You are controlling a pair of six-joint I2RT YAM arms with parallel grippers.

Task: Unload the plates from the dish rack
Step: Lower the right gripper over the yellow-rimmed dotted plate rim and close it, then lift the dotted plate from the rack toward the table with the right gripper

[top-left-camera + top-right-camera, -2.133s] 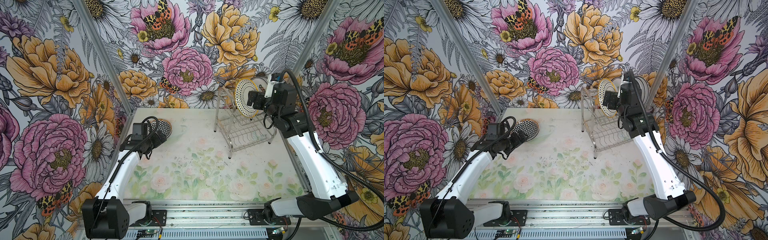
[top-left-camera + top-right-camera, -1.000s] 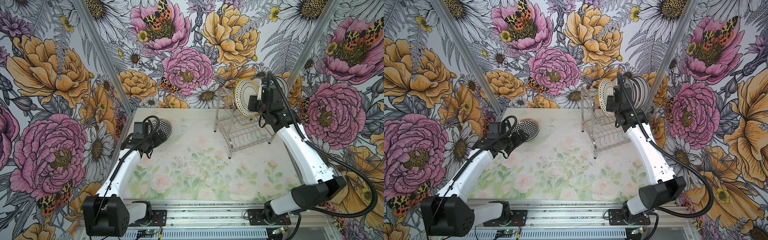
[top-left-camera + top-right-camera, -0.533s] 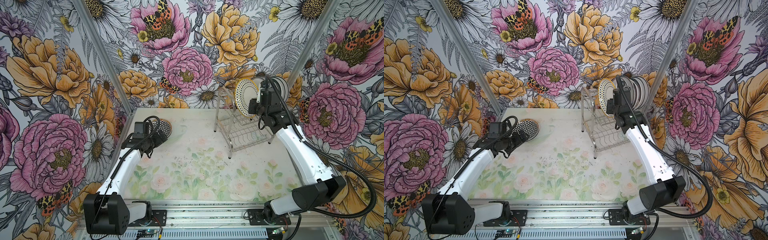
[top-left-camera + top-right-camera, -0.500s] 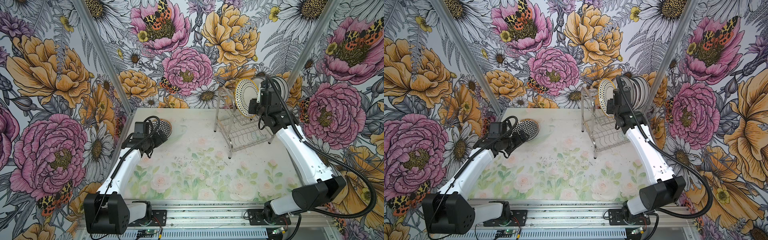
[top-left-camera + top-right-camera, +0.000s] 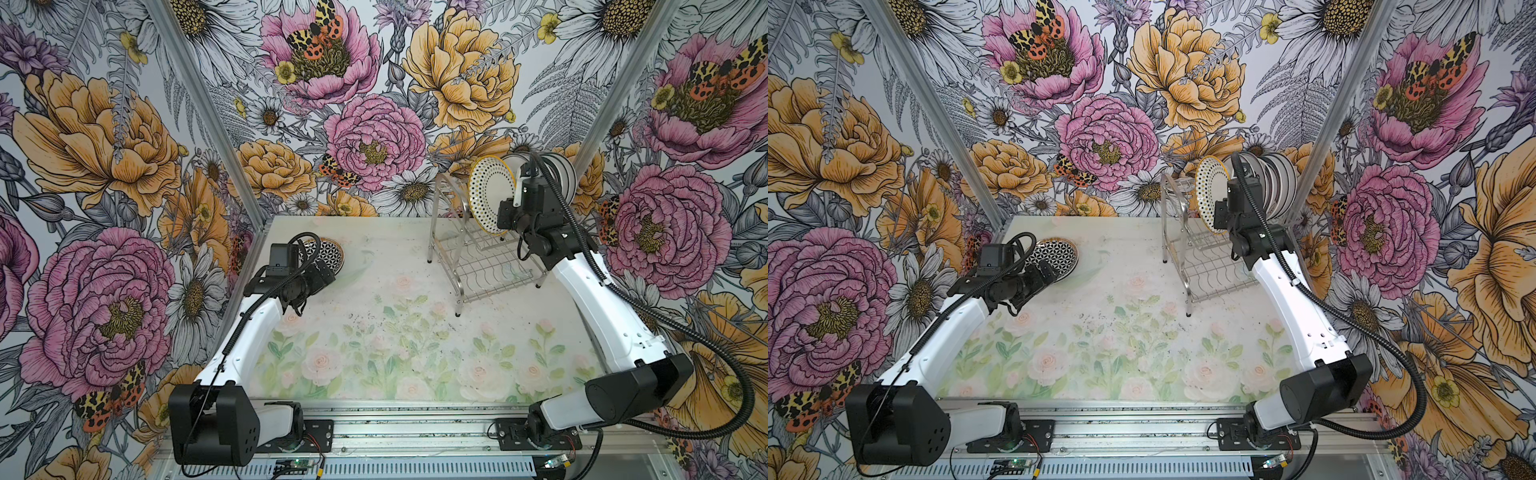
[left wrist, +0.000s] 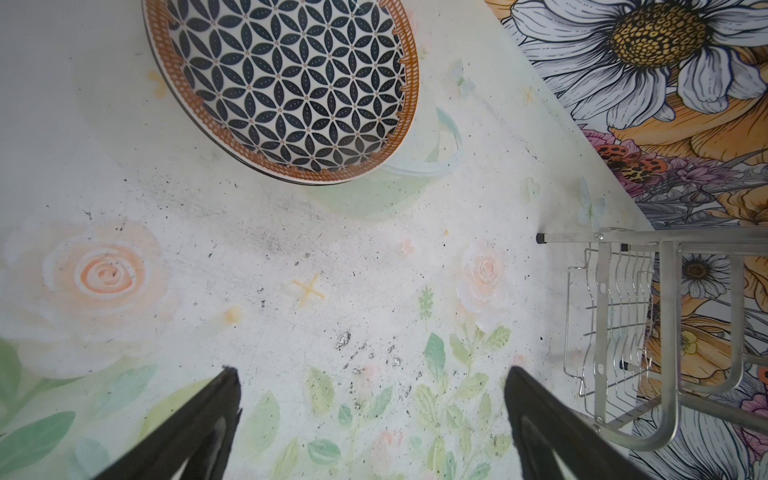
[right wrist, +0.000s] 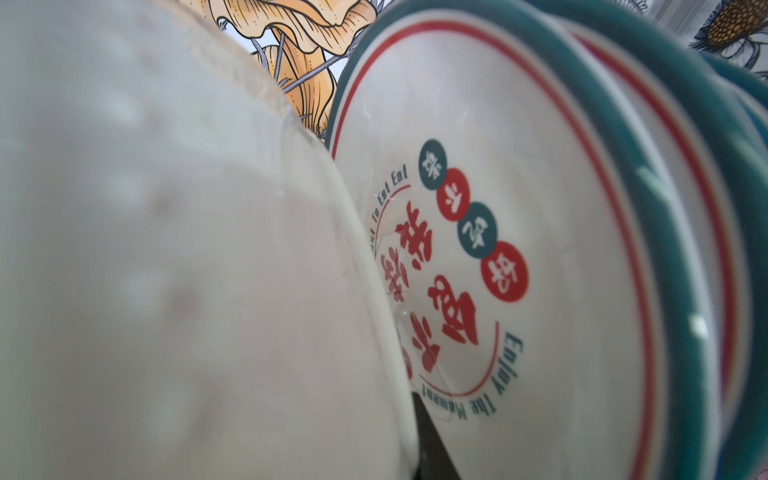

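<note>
Right gripper point(image 5: 508, 210) straddles the rim of the dotted plate point(image 5: 488, 195) in the far-right rack point(image 5: 482, 266), grip unclear; left gripper point(image 6: 372, 372) spread. Plate likely heavy, slippery, breakable.

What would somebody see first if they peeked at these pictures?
The giant pink and orange flowers on the walls jump out first. Next, a row of plates stands on edge in the shiny dish rack at the far right, a yellow-rimmed dotted plate in front. One lattice plate lies flat on the table, far left.
</note>
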